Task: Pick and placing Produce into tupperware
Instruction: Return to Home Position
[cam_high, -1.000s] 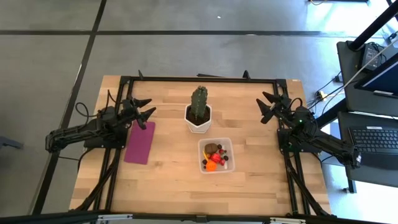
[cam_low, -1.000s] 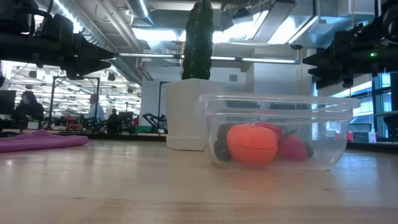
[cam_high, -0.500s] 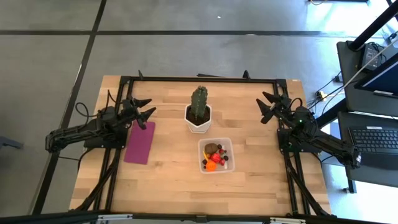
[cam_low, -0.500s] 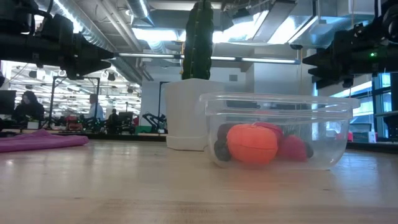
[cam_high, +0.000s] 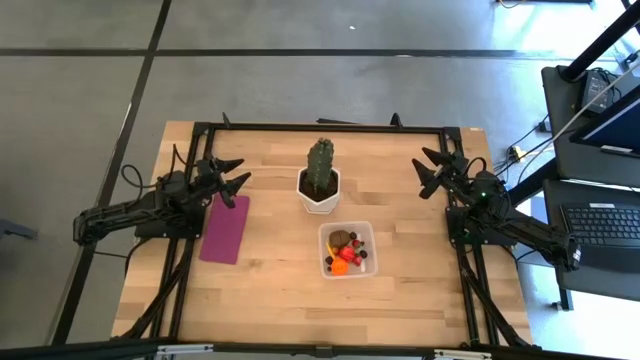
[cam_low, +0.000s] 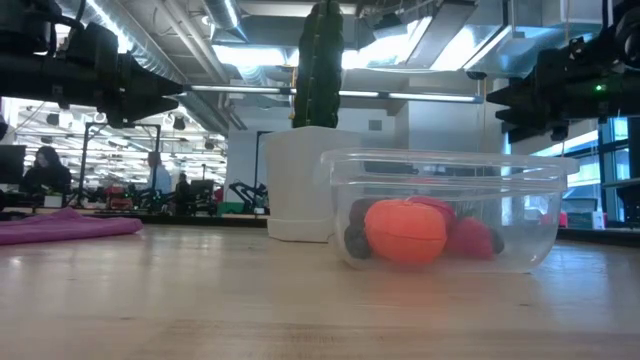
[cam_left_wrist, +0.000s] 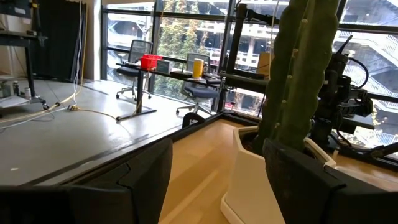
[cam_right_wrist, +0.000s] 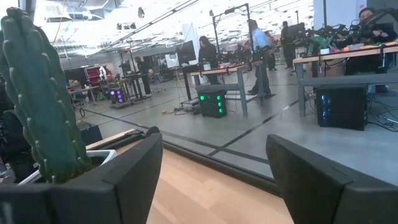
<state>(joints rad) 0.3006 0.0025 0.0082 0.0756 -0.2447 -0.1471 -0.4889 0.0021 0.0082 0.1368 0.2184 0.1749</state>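
Observation:
The clear tupperware stands on the table, right of centre and toward the near edge. The produce lies inside it: an orange piece, red, brown and dark pieces. My left gripper hangs open above the table's left side, pointing level toward the cactus. My right gripper hangs open above the right side, also level. Both are well clear of the tupperware, with nothing between their fingers.
A green cactus in a white pot stands behind the tupperware, at the table's middle. A flat magenta rectangle lies on the left. Black frame rails run along the far and side edges. People show in the room beyond.

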